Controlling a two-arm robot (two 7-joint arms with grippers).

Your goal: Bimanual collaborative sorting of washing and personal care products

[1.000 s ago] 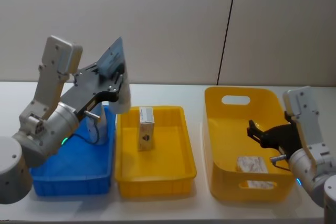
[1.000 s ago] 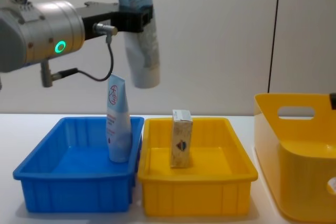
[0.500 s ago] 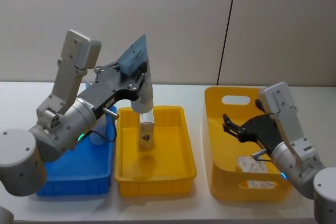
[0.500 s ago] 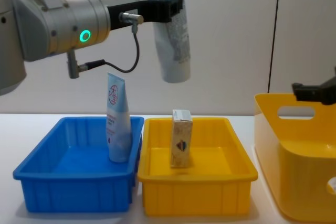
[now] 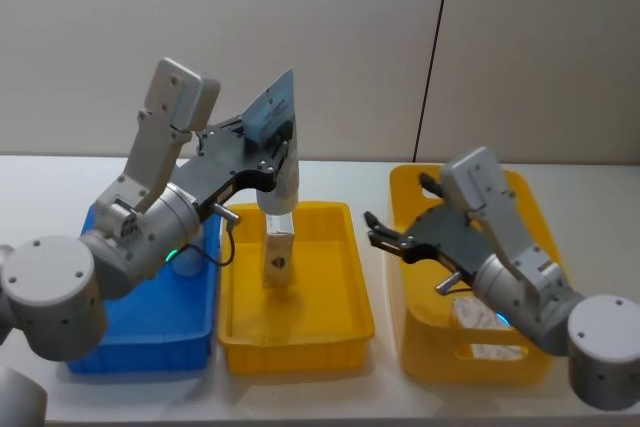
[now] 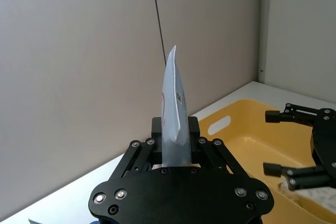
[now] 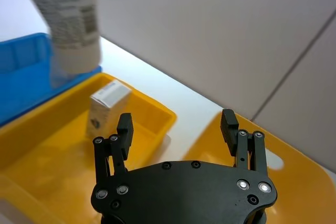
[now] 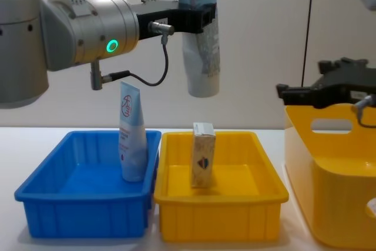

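White tabletop [image 5: 40, 182], plain beige wall behind. Yellow tray [image 8: 223, 227] sits mid-table and serves as the reference.

- Blue tray [image 8: 82, 218]: right against the yellow tray's left side.
- Tall yellow tub [image 8: 335, 163]: just right of the yellow tray, with a narrow gap.
- Carton [image 8: 202, 163]: upright inside the yellow tray, diamond logo facing forward.
- Squeeze tube [image 8: 132, 139]: stands in the blue tray, leaning on the wall nearest the yellow tray.
- More cartons [image 5: 478, 312]: lying flat in the tub's bottom.
- Left gripper [image 8: 197, 17]: high above the yellow tray, fingers clamped on another squeeze tube near its light-blue top. The whitish body hangs down over the carton, well clear of it.
- Right gripper [image 5: 385, 235]: over the gap between yellow tray and tub. Fingers are spread wide, nothing between them.
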